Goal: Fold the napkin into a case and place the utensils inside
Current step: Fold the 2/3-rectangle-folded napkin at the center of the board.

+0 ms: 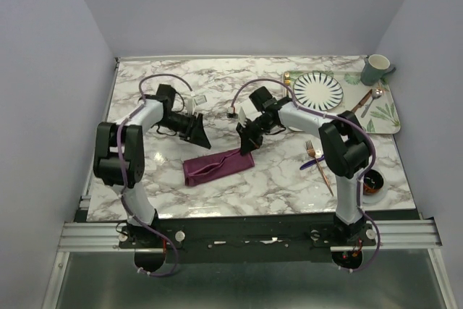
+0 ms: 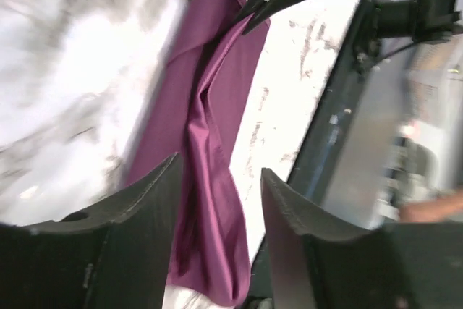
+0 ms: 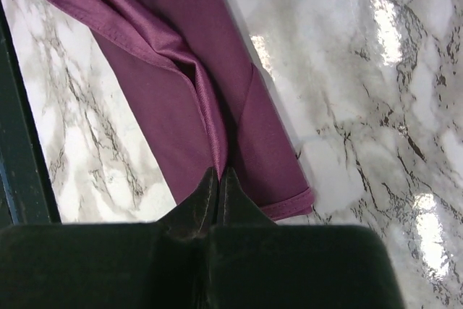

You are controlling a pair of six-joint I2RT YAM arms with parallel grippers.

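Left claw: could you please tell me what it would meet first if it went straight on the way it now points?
The napkin, most likely. In the left wrist view the open left claw frames the folded cloth's raised middle crease, and nothing shows between them. How far above the cloth it hangs is unclear.

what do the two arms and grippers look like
The left arm and right arm match: white links, bulky black joints, a purple cable looping along each. The left gripper and right gripper have matte black wedge-shaped fingers tapering to the tips.
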